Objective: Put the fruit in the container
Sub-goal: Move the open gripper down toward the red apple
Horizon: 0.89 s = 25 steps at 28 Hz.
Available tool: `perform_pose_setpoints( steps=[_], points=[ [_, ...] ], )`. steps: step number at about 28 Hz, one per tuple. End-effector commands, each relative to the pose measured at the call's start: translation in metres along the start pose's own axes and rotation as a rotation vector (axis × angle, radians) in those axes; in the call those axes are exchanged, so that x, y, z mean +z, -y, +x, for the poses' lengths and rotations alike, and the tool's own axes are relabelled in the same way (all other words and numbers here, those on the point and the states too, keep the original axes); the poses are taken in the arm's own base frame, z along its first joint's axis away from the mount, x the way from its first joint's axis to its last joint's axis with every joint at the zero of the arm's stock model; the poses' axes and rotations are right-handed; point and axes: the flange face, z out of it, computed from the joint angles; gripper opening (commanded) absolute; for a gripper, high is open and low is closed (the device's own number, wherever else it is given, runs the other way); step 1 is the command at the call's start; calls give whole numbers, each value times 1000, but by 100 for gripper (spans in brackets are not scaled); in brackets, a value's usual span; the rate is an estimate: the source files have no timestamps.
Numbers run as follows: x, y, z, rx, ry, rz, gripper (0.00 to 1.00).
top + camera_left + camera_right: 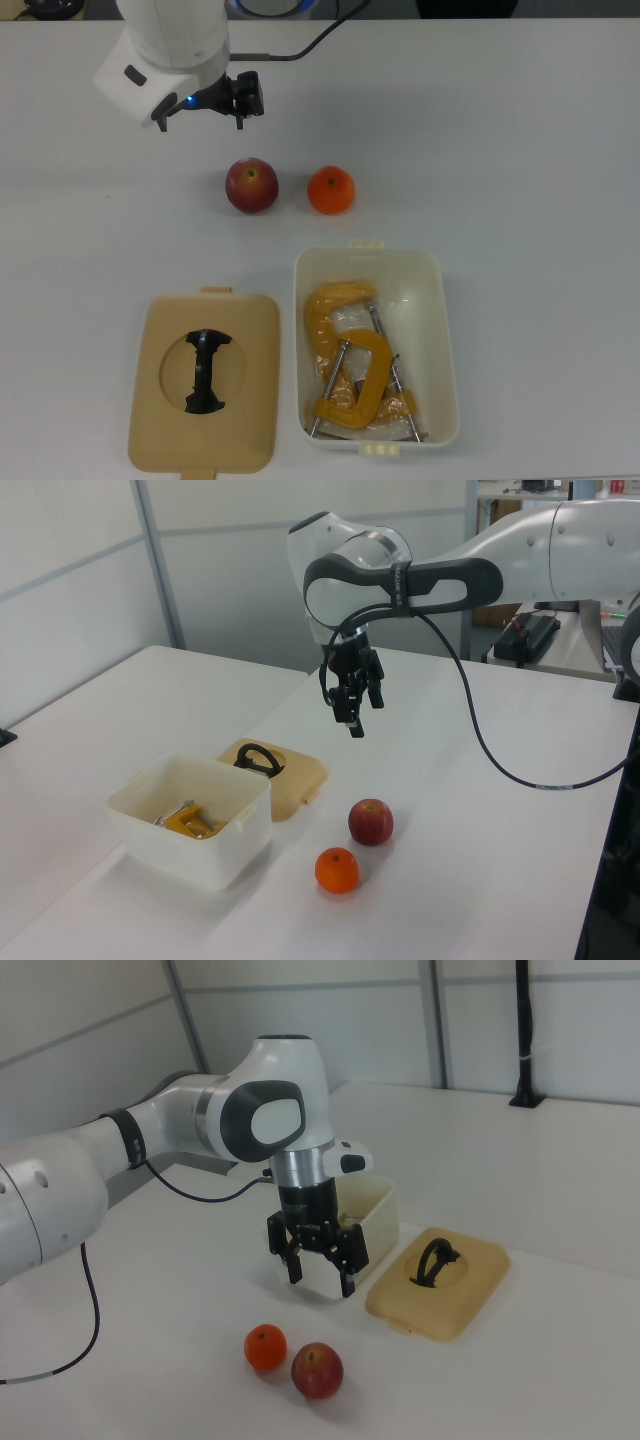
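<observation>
While the gripper hangs near the top view's upper left, we see its two dark fingers spread apart w/ nothing between them. Below it on the white table sit the apple and the orange, side by side but not touching, apple on the top view's left. Just below the orange is the container, open, w/ yellow-orange C-clamps inside (they fill most of the floor). On the top view's left of the container lies the tan lid, flat, black handle up.

Next, the left view: we find the gripper pointing down, well above the table, jaws open and empty. The apple and orange rest near the front, orange closer to the camera. The container stands on the left view's left of them, the lid behind it.

Lastly, the right view: the gripper hovers in front of the container, fingers apart, holding nothing. We see the orange and apple below it, nearly touching. The lid lies on the right view's right.
</observation>
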Motion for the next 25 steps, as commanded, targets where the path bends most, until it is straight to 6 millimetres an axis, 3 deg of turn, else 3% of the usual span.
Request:
perform_pose_setpoints(
  steps=[1, 5, 10, 25],
  points=[
    [-12, -11, -23, -4, -7, 1, 100],
    [-11, -8, -29, -8, -55, -3, 100],
    [6, -3, -32, -15, -162, -10, 100],
    [98, 21, -13, -59, -138, -1, 100]
  ],
)
